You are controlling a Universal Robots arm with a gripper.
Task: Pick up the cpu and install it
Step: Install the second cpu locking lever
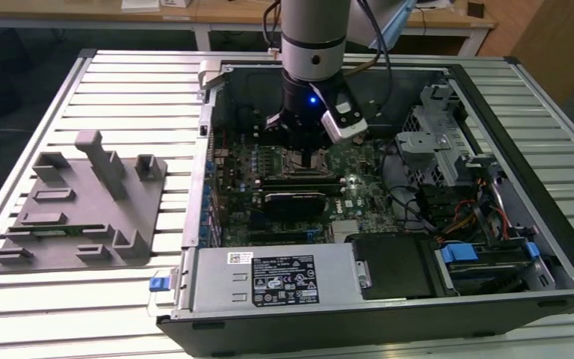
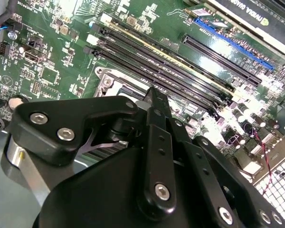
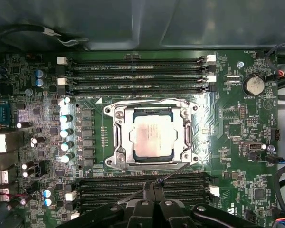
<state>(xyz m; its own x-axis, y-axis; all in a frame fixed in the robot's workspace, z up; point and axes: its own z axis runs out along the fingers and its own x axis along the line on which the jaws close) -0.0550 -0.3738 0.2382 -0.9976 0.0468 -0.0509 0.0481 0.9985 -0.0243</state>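
Clenched and empty, the black jointed pincer [image 3: 154,187] is held just above the motherboard [image 3: 237,128]. Its matte fingertips [image 2: 154,97] are pressed together. The cpu [image 3: 151,137], a flat square with a dull silvery top, is seated inside the metal socket frame [image 3: 115,137].
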